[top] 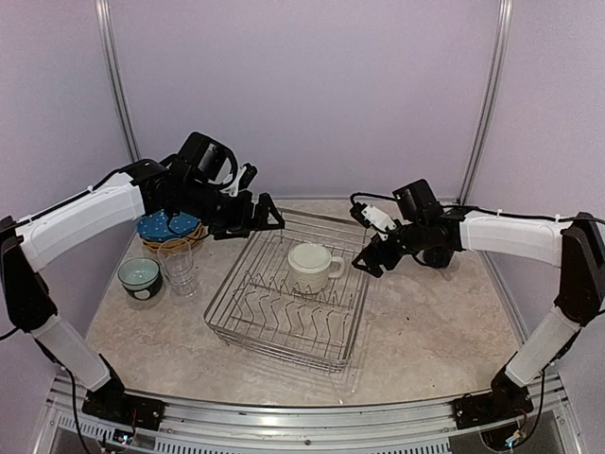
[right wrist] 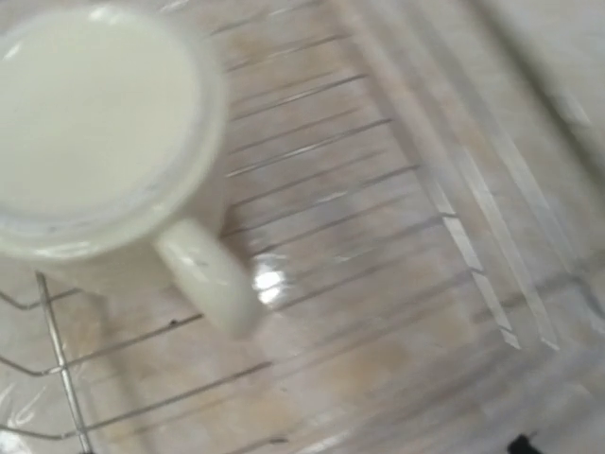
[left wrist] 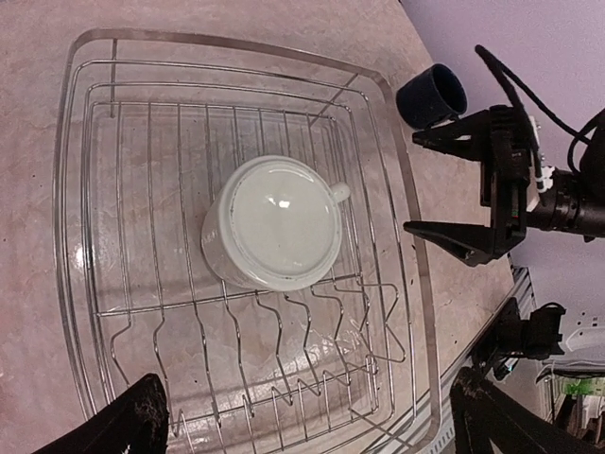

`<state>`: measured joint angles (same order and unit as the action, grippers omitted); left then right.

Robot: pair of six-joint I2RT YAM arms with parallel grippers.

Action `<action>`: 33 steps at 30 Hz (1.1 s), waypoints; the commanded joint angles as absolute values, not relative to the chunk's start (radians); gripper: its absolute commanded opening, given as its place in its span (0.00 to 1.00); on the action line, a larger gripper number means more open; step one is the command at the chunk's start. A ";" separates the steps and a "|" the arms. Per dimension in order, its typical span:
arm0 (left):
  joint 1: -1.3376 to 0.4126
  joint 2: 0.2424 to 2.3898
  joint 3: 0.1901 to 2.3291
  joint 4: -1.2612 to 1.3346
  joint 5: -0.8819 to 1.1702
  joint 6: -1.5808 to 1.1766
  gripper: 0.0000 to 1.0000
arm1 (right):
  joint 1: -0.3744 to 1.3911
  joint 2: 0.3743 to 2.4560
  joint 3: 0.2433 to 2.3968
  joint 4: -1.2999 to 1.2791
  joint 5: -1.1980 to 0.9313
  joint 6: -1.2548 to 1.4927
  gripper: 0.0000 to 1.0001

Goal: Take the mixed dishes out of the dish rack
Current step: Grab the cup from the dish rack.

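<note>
Your left hand (top: 257,219) hangs released over the far left corner of the dish rack (top: 248,322), its fingers spread wide with nothing between them. In its wrist view the two dark fingertips (left wrist: 137,426) stand at the bottom corners of the picture, well apart, looking down into the rack.

Your right hand (left wrist: 444,185) is also released. Its fingers gape wide just outside the rack's right rim, level with the cream mug (top: 310,267), and touch neither the mug nor the wire. Nothing is grasped.

The cream mug stands alone in the rack, in the open section beyond the upright plate tines (left wrist: 284,350). Its handle (right wrist: 208,279) points toward your right hand. The right wrist view is blurred and shows the mug at its upper left, over the wire floor.

The other dishes are on the marble-patterned surface (top: 435,340). A dark navy mug (left wrist: 432,95) sits just beyond the rack's far right corner, close behind your right hand. To the left of the rack, the teal-and-white bowl (top: 139,276) and the clear glass tumblers (top: 181,270) stand side by side. Behind them lies a stack of plates (top: 168,228) with a blue speckled one on top, partly hidden by your left arm.
</note>
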<state>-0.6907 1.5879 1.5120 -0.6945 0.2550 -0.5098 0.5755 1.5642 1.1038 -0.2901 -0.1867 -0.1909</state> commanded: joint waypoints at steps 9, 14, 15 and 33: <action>-0.655 1.487 1.434 -0.648 0.291 -0.524 0.99 | 0.671 1.899 1.427 -0.494 -0.077 -0.343 0.81; -0.649 1.474 1.429 -0.653 0.289 -0.525 0.99 | 0.684 1.965 1.482 -0.509 -0.099 -0.362 0.75; -0.648 1.473 1.430 -0.654 0.290 -0.524 0.99 | 0.687 1.975 1.488 -0.509 -0.114 -0.366 0.73; -0.646 1.493 1.501 -0.709 0.258 -0.569 0.99 | 0.705 1.972 1.402 -0.329 -0.289 -0.345 0.07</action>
